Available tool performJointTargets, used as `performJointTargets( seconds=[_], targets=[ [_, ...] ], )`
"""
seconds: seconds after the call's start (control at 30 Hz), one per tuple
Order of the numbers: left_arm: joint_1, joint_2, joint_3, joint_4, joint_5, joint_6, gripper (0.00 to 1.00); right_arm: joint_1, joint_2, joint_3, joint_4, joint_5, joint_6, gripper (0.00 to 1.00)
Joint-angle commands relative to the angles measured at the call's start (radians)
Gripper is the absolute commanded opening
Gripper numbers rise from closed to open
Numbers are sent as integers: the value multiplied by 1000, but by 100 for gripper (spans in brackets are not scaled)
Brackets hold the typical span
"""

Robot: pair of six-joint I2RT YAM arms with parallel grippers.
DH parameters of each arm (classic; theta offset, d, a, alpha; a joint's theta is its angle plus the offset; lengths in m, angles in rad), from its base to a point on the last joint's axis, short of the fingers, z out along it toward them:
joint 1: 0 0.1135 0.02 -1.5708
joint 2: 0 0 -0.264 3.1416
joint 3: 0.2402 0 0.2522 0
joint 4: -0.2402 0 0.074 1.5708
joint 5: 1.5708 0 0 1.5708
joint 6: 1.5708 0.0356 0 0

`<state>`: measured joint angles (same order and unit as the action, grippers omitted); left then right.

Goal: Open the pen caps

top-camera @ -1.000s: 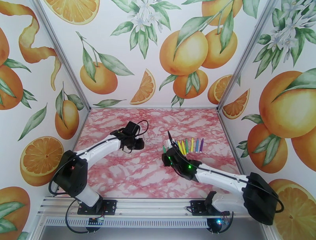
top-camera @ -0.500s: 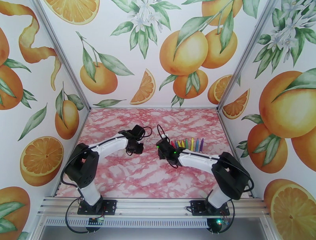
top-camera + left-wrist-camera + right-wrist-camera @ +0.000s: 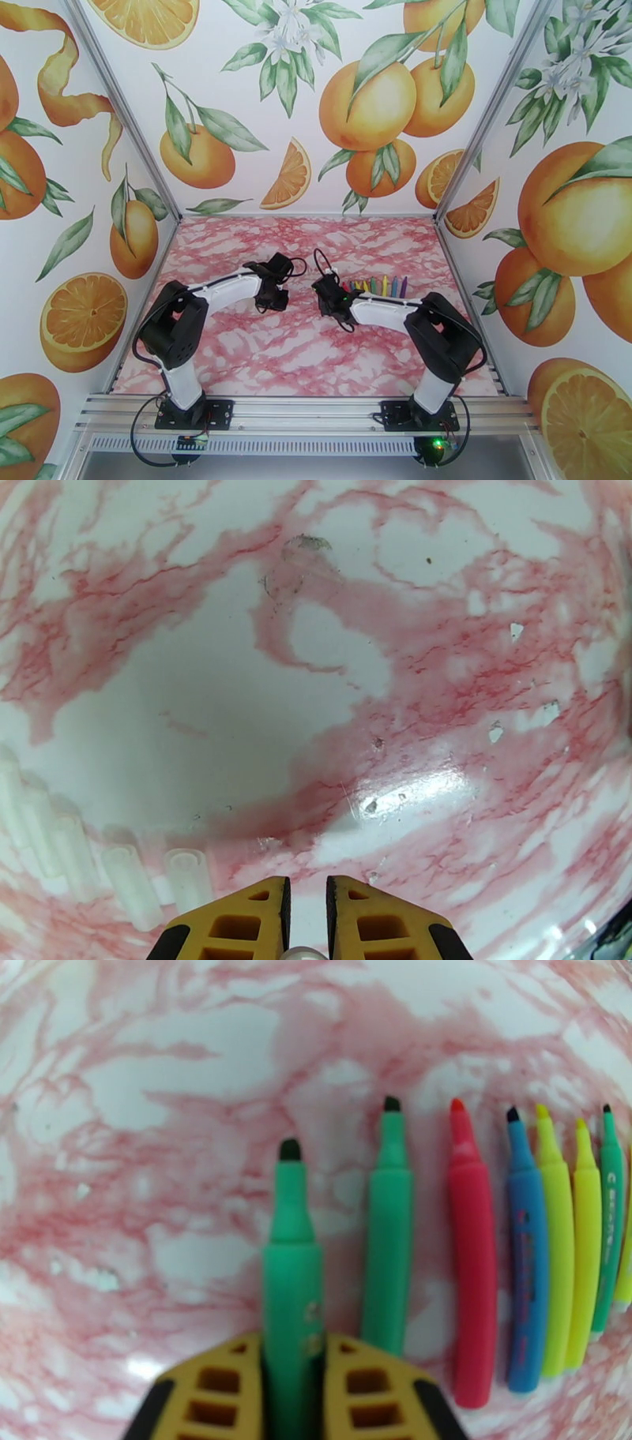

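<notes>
Left arm: in the top view its elbow bends up high; the forearm goes toward 2 o'clock over the pink table (image 3: 261,347); the left gripper (image 3: 272,300) tips down.
Left gripper grip: the yellow fingers (image 3: 237,922) are almost together; a small pale bit (image 3: 304,954) sits pinched in the thin gap.
Clear tubes (image 3: 118,871): a row lying on the table at 9 o'clock of the left fingers.
Right arm: elbow up high; the forearm goes toward 10 o'clock, low over the table; the right gripper (image 3: 324,294) faces the left one, near it but apart.
Right gripper (image 3: 292,1386) grip: squeezed tight on a green pen (image 3: 292,1276).
Green pen: runs from 6 to 12 o'clock in the wrist view; bare dark tip at 12.
Other pens (image 3: 525,1276): flat on the table at 3 o'clock of the held one; side by side; bare tips at 12.
</notes>
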<state>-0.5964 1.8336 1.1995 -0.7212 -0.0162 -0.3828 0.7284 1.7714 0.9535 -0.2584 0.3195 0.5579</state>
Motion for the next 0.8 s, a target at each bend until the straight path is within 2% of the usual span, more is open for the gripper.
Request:
performJointTargets(
  seconds=[0.0, 0.1, 0.43, 0.77],
  targets=[
    [-3, 16, 35, 4, -11, 16, 11, -12, 27, 30, 16, 25, -18, 0],
    [-4, 21, 35, 3, -18, 19, 16, -18, 41, 35, 21, 22, -19, 0],
    [-3, 25, 30, -13, -37, 22, 19, -26, 83, 57, 16, 27, -31, 1],
    [-5, 36, 16, -14, -60, 25, 28, -26, 80, 58, 2, 36, -35, 16]
  ],
)
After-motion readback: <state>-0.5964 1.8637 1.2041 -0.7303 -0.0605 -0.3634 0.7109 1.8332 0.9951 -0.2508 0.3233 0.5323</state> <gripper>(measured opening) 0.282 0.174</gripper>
